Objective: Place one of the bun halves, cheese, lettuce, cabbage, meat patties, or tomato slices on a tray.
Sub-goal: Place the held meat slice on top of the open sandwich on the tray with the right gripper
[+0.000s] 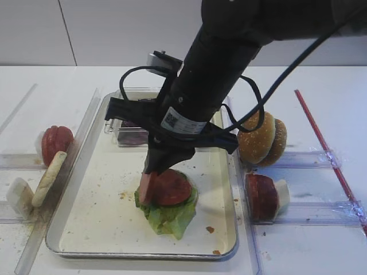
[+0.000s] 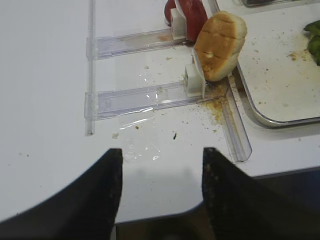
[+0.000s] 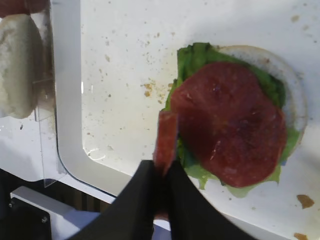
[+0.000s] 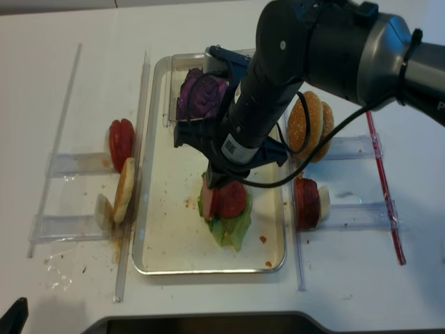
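Observation:
My right gripper (image 1: 153, 171) (image 3: 163, 172) is shut on a thick pinkish meat patty (image 1: 147, 188) (image 3: 166, 137), held on edge just above the metal tray (image 1: 97, 195) (image 4: 163, 236). Beside the patty, on the tray floor, ruffled green lettuce (image 1: 169, 219) (image 3: 192, 60) lies over a pale bun half (image 3: 296, 100), with a round red slice (image 1: 173, 188) (image 3: 230, 122) on top. The held patty's lower edge is at the left side of this stack. My left gripper (image 2: 161, 170) is open over bare table near the front left, holding nothing.
Purple cabbage (image 4: 201, 94) sits in a clear box at the tray's back. Left racks hold tomato slices (image 1: 56, 142) and a bun half (image 1: 49, 177) (image 2: 220, 45). Right racks hold sesame bun halves (image 1: 261, 137) and more patties (image 1: 261, 196). A red stick (image 1: 327, 149) lies far right.

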`<move>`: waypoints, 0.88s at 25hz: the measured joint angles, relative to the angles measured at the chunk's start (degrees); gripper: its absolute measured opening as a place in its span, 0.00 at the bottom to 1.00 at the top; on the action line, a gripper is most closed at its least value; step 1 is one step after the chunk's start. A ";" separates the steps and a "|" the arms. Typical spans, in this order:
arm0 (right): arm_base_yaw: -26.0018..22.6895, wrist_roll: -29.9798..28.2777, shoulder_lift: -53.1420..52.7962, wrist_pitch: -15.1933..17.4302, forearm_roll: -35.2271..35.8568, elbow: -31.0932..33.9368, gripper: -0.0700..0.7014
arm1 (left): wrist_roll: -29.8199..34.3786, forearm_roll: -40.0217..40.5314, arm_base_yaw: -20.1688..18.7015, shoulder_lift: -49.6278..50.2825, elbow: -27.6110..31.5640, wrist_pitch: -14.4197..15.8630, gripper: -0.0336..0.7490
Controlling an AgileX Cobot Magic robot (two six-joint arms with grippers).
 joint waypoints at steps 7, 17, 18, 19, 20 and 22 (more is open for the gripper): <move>-1.32 0.00 0.88 0.35 -0.12 0.00 0.21 | 0.00 0.00 0.00 0.00 0.00 0.00 0.49; -2.43 0.48 2.30 1.42 -1.82 -0.10 0.21 | 0.00 0.00 0.00 0.00 0.00 0.00 0.49; -2.43 0.48 2.42 1.40 -2.14 -0.10 0.21 | 0.00 0.00 0.00 0.00 0.00 0.00 0.49; -2.43 0.61 2.58 1.40 -2.49 -0.10 0.21 | 0.00 0.00 0.00 0.00 0.00 0.00 0.49; -2.43 0.99 2.78 1.40 -3.21 -0.10 0.21 | 0.00 0.00 0.00 0.00 0.00 0.00 0.49; -2.43 2.17 2.81 1.71 -4.90 -0.10 0.21 | 0.00 0.00 0.00 0.00 0.00 0.00 0.49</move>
